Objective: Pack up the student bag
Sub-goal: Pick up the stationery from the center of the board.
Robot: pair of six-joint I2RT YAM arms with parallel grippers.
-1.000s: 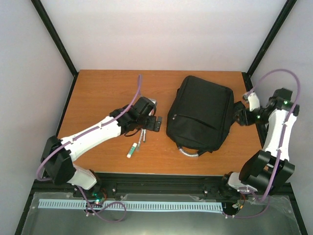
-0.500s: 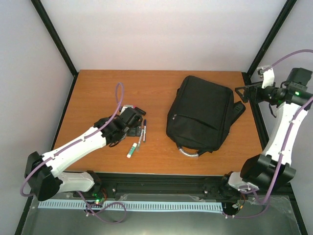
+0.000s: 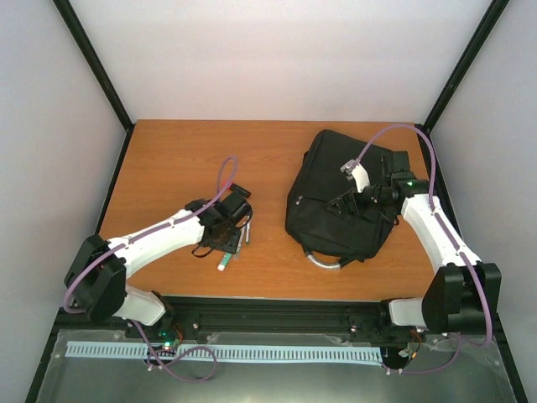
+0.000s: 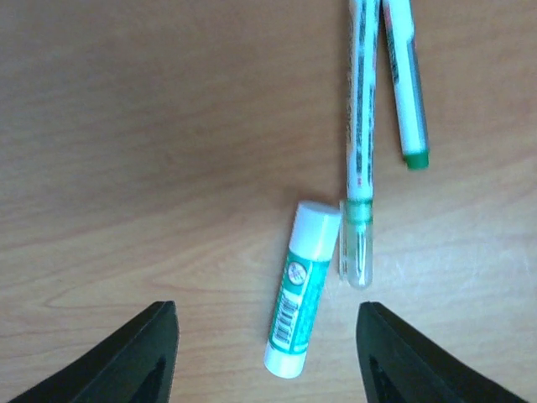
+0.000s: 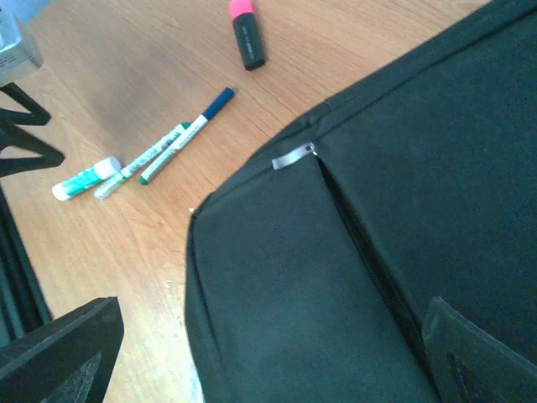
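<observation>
The student bag (image 3: 344, 197) is a large black backpack lying flat right of the table's middle, its curved grey handle (image 3: 323, 261) towards the near edge. My right gripper (image 3: 340, 206) hovers open and empty over its front pocket. In the right wrist view the bag (image 5: 377, 252) fills much of the frame, with a silver zip pull (image 5: 292, 157). My left gripper (image 4: 267, 336) is open above a green and white glue stick (image 4: 302, 290), which lies between the fingers without touching them. Two pens (image 4: 362, 126) lie beside it.
A pink highlighter (image 5: 246, 32) lies farther back on the wooden table (image 3: 168, 159). The glue stick (image 3: 223, 263) and pens (image 3: 243, 231) lie left of the bag, partly under my left arm. Black frame posts stand at the back corners.
My right arm has swung in from the table's right edge to over the bag's front. My left gripper has shifted nearer, over the glue stick and pens.
</observation>
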